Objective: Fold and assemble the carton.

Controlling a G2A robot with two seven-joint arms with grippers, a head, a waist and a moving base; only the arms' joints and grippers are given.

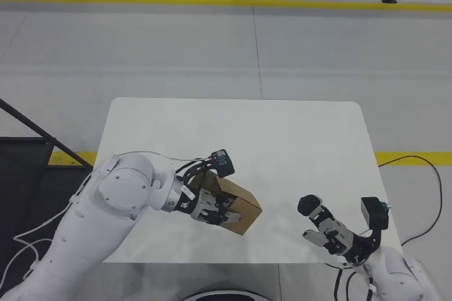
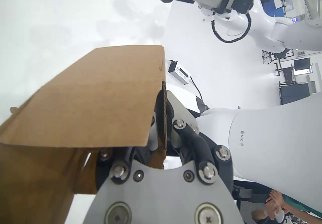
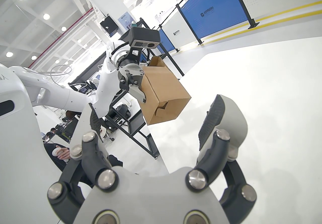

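The left gripper [image 1: 205,205] is clamped on a wall of the brown carton [image 1: 239,207], holding it tilted above the table [image 1: 286,135] near its front edge. The right gripper [image 1: 316,222], jaws spread and empty, sits well apart along that edge, with bare tabletop between.
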